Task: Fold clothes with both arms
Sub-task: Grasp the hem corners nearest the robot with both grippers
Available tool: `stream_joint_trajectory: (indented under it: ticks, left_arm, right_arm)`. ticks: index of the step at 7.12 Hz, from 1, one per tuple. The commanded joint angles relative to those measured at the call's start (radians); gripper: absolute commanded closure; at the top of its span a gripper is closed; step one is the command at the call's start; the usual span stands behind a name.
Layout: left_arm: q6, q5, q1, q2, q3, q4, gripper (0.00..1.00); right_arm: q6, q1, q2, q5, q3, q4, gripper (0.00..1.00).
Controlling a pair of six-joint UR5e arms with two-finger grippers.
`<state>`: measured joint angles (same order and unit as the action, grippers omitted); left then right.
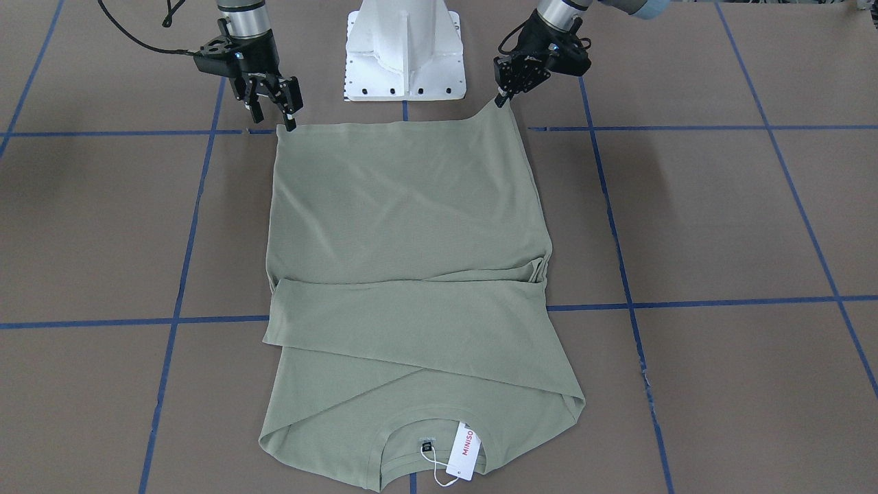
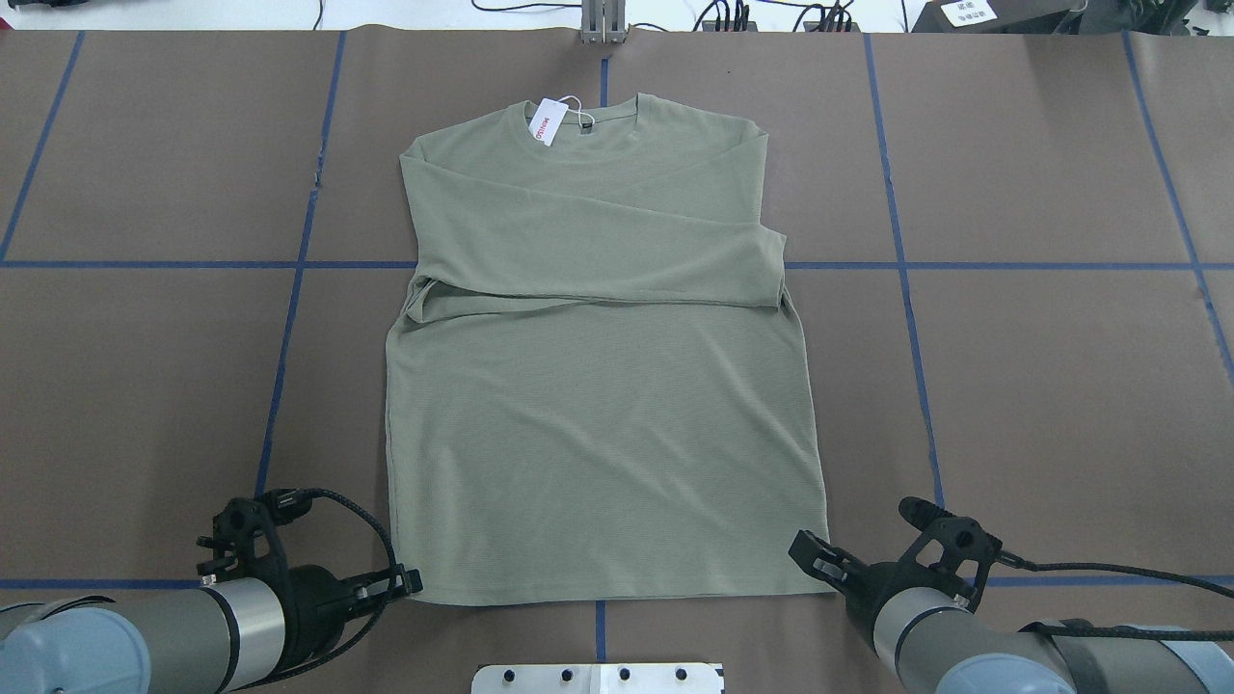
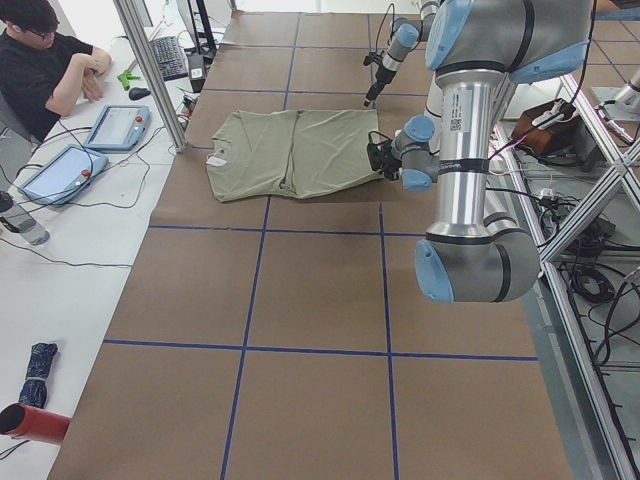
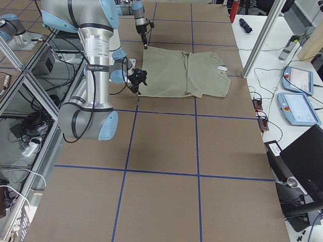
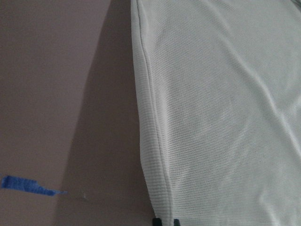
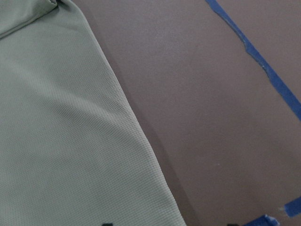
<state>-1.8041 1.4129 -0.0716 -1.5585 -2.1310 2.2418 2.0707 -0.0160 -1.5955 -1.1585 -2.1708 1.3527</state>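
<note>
The sage-green long-sleeved shirt (image 2: 598, 434) lies flat in the middle of the counter (image 2: 1041, 386). Its hem runs along the robot-side edge, and its collar and MINISO hang tag (image 2: 546, 121) point toward the far edge. Both sleeves (image 2: 598, 241) are crossed over the chest. Your left claw (image 1: 503, 101) looks pressed together on its hem corner, which peaks slightly off the counter. Your right claw (image 1: 273, 118) is spread, straddling the other hem corner without pinching it. Close the right one before you lift, and make sure it takes both layers. Then I'd raise the two corners together at even height and carry the hem toward the collar. Keep it taut so the knit doesn't sag or drag the sleeves askew.
</note>
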Motion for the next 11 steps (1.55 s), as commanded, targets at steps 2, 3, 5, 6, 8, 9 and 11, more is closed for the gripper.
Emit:
stream_joint_trajectory:
  ticks: [2,3,5,6,8,9,11]
  left_arm:
    - [0.0,0.001,0.0,0.0,-0.003,0.004,1.0]
    - [0.0,0.003,0.0,0.0,-0.003,0.005,1.0]
    - [0.0,0.001,0.0,0.0,-0.003,0.007,1.0]
    - [0.0,0.001,0.001,0.0,-0.003,0.007,1.0]
    - [0.0,0.003,0.0,0.001,-0.003,0.007,1.0]
    - [0.0,0.003,0.0,0.001,-0.003,0.007,1.0]
    - [0.0,0.003,0.0,0.0,-0.003,0.009,1.0]
  right_arm:
    - [0.002,-0.051,0.008,0.068,0.035,0.0,0.24]
    - [-0.001,-0.055,0.009,0.066,0.045,0.0,0.25]
    - [-0.006,-0.056,0.011,0.068,0.052,0.0,0.26]
    - [-0.006,-0.058,0.011,0.068,0.055,0.0,0.27]
    - [-0.006,-0.059,0.019,0.069,0.066,0.0,0.34]
    - [-0.006,-0.059,0.034,0.069,0.074,0.0,0.37]
    - [-0.006,-0.058,0.034,0.069,0.082,0.0,0.47]
